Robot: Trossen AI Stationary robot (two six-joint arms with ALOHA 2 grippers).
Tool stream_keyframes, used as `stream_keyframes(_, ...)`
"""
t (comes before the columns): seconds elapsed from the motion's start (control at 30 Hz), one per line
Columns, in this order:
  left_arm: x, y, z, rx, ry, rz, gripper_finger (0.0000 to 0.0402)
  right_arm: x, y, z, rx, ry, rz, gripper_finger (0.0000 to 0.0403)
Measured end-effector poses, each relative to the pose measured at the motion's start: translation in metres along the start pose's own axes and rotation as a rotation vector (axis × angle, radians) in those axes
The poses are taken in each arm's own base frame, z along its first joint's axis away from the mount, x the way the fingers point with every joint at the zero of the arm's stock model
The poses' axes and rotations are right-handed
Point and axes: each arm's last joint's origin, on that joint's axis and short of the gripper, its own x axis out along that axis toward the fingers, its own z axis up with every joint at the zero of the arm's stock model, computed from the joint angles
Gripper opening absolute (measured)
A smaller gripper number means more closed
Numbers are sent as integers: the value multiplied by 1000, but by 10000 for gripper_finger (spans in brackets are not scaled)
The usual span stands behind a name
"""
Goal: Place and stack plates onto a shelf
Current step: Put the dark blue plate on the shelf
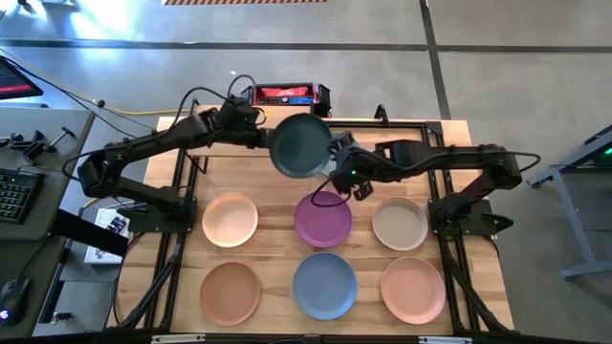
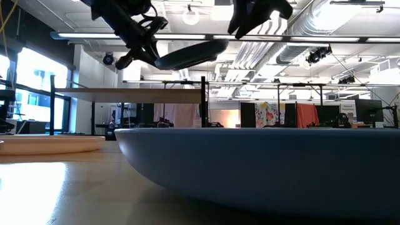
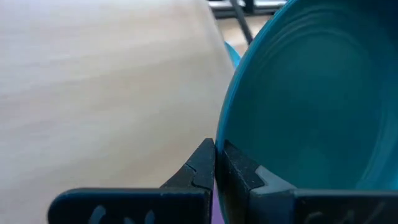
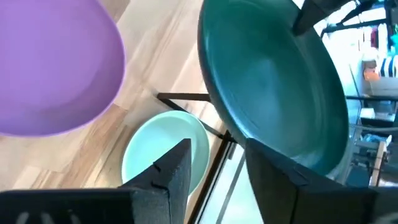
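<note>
My left gripper is shut on the dark teal plate and holds it in the air over the far middle of the table. In the low view this plate hangs above the shelf, the light-wood board on a black frame. My right gripper is open just beside the plate's right rim; between its fingers only the pale grey-green plate shows, lying flat lower down by black frame bars. Peach, purple, beige, terracotta, blue and salmon plates lie on the tabletop. My left gripper pinches the teal plate's rim on its left side, one finger on the inner face and one on the outer face. It comes slanting down from the table's left. The plate is lifted clear and slightly tilted. My right gripper: whether its finger touches the rim I cannot tell.
The shelf board lies close below my left gripper. A black upright of the frame stands at the shelf's end. The blue plate fills the low view's foreground. A red and black device sits past the table's far edge.
</note>
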Motion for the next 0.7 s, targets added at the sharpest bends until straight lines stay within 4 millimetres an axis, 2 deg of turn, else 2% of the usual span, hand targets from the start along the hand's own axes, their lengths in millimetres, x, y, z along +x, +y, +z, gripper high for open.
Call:
stream_keyframes(0.27, -30, 7, 28, -2, -15, 125, 4, -5, 1, -5, 73, 14, 17, 142)
stream_keyframes(0.43, -42, 20, 44, -37, -49, 200, 4, -5, 2, -6, 72, 27, 30, 142)
stream_keyframes(0.7, -46, 44, 60, -97, -90, 261, 4, -5, 3, -6, 114, 30, 34, 142)
